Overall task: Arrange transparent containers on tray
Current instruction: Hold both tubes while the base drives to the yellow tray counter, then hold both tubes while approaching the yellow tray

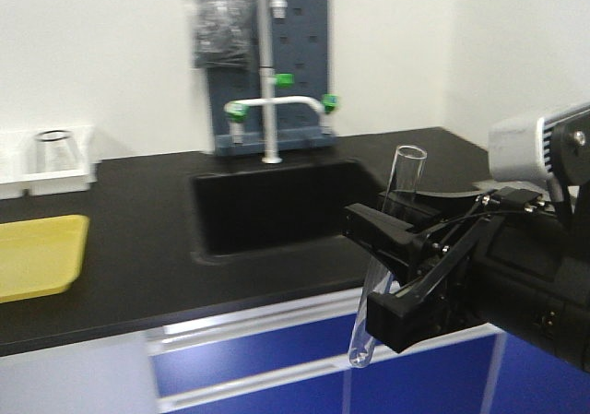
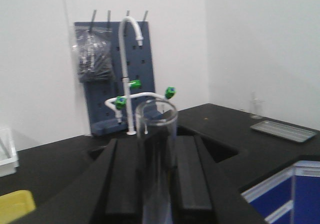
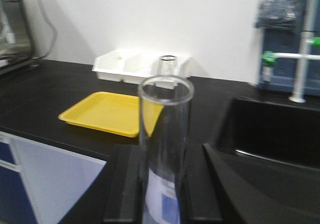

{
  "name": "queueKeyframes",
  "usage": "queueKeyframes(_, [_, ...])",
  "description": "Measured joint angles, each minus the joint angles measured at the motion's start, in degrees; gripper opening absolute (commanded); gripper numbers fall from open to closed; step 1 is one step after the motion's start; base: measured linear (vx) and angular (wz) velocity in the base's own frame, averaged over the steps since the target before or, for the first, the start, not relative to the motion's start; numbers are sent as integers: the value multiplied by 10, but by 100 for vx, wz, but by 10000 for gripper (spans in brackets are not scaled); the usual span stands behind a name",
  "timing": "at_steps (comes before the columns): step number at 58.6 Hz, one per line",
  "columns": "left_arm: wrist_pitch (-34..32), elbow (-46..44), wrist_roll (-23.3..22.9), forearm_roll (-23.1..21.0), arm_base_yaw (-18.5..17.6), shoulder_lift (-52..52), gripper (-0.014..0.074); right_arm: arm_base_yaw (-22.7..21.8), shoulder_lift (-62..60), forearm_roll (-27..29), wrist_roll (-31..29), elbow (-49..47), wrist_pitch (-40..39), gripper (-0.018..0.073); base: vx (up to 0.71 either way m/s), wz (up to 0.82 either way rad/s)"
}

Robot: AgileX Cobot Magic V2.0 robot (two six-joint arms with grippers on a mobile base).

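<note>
Each gripper holds a clear test tube. My right gripper (image 1: 373,271) reaches in from the right of the front view, in front of the counter edge, shut on a near-upright transparent container (image 1: 407,170). The right wrist view shows that tube (image 3: 165,109) rising between the right gripper's (image 3: 164,150) black fingers. The yellow tray (image 3: 100,112) lies beyond it to the left, bare, and appears again as the tray (image 1: 37,257) at the front view's left edge. My left gripper (image 2: 156,144) is shut on another tube (image 2: 157,121). This gripper is outside the front view.
A black sink (image 1: 277,207) with a white faucet (image 1: 270,82) and green taps sits mid-counter. White bins (image 1: 46,170) holding a glass beaker (image 3: 167,64) stand behind the tray. A flat metal tray (image 2: 282,130) lies on the counter at the right. Blue cabinet fronts run below.
</note>
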Motion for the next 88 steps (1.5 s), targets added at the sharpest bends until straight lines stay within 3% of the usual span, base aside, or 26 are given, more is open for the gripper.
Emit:
queueKeyframes(43, [0,0,0,0,0,0,83,0,0,0,0,0,0,-11,21,66])
queueKeyframes(88, [0,0,0,0,0,0,83,0,0,0,0,0,0,-11,26,6])
